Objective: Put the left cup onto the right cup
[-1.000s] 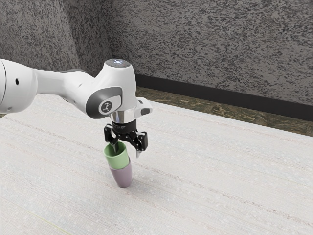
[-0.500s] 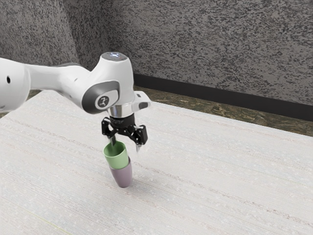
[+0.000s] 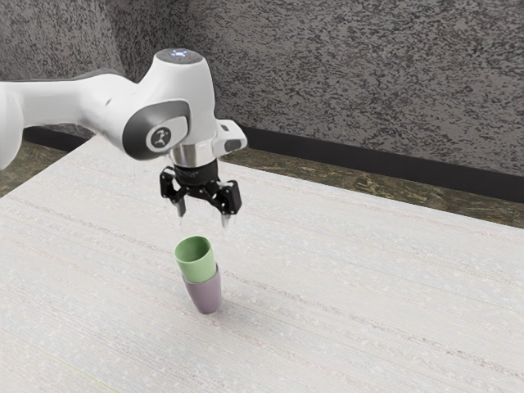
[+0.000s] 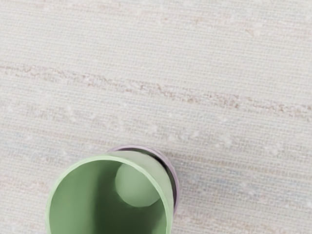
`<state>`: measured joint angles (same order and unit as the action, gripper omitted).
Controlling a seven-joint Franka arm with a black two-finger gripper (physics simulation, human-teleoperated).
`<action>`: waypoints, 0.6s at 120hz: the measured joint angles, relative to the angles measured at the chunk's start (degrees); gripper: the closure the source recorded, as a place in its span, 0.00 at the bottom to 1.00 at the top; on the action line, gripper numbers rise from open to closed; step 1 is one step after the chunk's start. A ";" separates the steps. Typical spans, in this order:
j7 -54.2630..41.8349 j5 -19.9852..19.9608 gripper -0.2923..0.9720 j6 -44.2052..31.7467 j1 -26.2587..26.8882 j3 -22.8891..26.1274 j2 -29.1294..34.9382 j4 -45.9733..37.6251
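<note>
A pale, woven-looking table (image 3: 368,286) stands before a speckled grey wall (image 3: 368,74), with a dark baseboard (image 3: 393,162) and a strip of brown floor (image 3: 393,184) between them. Near the table's middle, the green cup (image 3: 196,259) sits mouth-up, its lower part nested in the mouth of the purple cup (image 3: 205,295), whose narrow base rests on the table. Green is judged to be the task's left cup and purple the right. The stack's long axis is close to upright but leans a little, its top tipped toward the exterior view's left. The green cup is matte and smooth-walled, tapering to a small round bottom that shows pale inside it in the wrist view (image 4: 73,204). There, only a thin purple crescent (image 4: 171,178) shows past its rim, so the two are nearly coaxial. The gripper (image 3: 204,218) hangs straight above the green cup's mouth, with its fingers spread apart, pointing down and holding nothing. A clear gap of bare table shows between fingertips and rim. The white arm (image 3: 98,115) enters from the exterior view's left. Since the cup lies directly beneath the open tool, along the tool's own axis, the stacking looks complete. A plain vertical retreat would probably clear the rim, and the slight lean is the only visible risk to the stack.
</note>
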<state>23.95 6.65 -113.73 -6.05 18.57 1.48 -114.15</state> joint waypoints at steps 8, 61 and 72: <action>-0.62 -0.02 0.23 1.10 0.98 -1.11 -0.16 1.75; -7.69 -1.63 0.23 13.01 9.04 -14.26 -1.37 17.34; -9.28 -1.35 0.23 16.45 9.52 -15.98 -2.37 22.30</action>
<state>14.68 5.30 -97.29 3.47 2.59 -0.88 -91.85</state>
